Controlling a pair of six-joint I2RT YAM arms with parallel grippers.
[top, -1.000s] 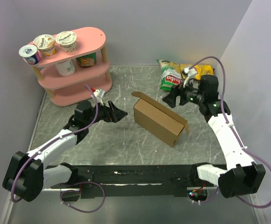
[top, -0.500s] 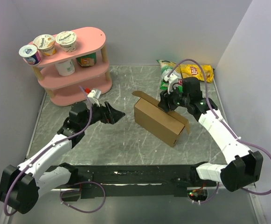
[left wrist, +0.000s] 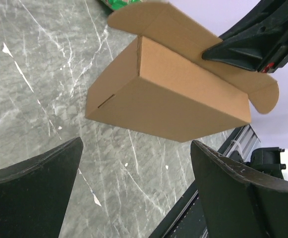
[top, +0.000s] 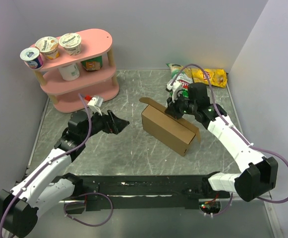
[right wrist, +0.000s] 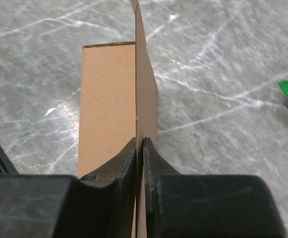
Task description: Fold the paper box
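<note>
1. Table (top: 134, 153): grey marbled top, walls on L, R and far sides.
2. Pink shelf unit (top: 91, 42): far-L corner of the table, 3 tiers. Cups and small items sit on the upper tiers.
3. Paper box (top: 166, 130): plain brown cardboard, resting on the table just R of ctr, long axis diagonal. The flap (left wrist: 183, 37) along its far long edge stands upright, w/ a rounded tab at each end. The box is well apart from the shelf unit.
4. Chip bags: green (top: 183, 82) and yellow (top: 210, 75), far-R of the table behind the R arm, not touching the box.
5. R gripper (right wrist: 139, 141): positioned over the far edge of the box. Fingers are together, clamped on the upright flap; R wrist view shows the thin cardboard edge pinched between the pads.
6. L gripper (left wrist: 136, 144): near the box on its L side, no contact. Fingers are spread wide w/ nothing between them; L wrist view frames the box beyond the gap.
7. Yoghurt cups (top: 48, 47): 3 pcs upright on the top tier.
</note>
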